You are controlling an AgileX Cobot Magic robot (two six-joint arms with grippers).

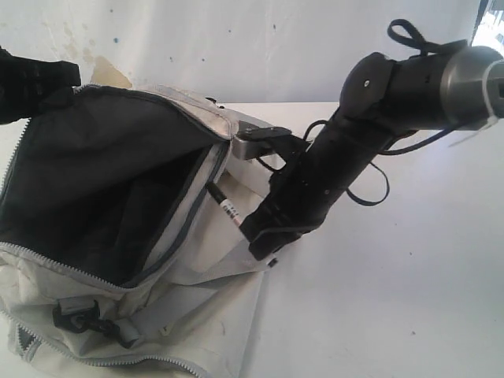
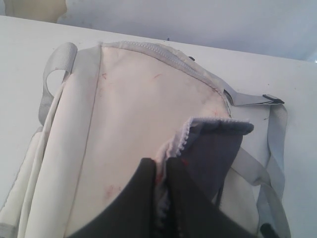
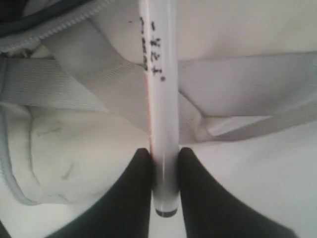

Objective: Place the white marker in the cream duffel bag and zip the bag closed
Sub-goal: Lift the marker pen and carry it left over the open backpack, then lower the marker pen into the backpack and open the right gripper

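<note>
- Slippage is worrying me most: the right gripper (image 3: 163,153) is squeezing the slim white marker with the black cap (image 1: 228,209) near its back end only. The fingers (image 3: 129,198) are closed snug on the barrel, with most of the pen sticking out in front. Any knock on the cap is probably going to be levering it sideways out of that pinch.
- In the exterior view the marker is sitting just right of centre, cap aiming at about 10 o'clock. It's right at the rim of the big soft cream duffel bag (image 1: 197,315), not yet over the dark grey lining (image 1: 102,173). I can't tell if it's touching the rim. Pushing straight on could be jamming the cap into the side panel instead of clearing it.
- The left gripper (image 2: 158,163), up at 10 o'clock in the exterior view, is clamping shut on the bag's zipper edge and propping the mouth open. If that fabric is creeping out of the pinch, the mouth is flopping shut on the pen.
- A light grey webbing strap (image 3: 89,84) is lying directly below the barrel. Letting go early is likely dropping the pen onto the strap, outside the bag.
- A pen lying across the teeth would be blocking the zip later.
</note>
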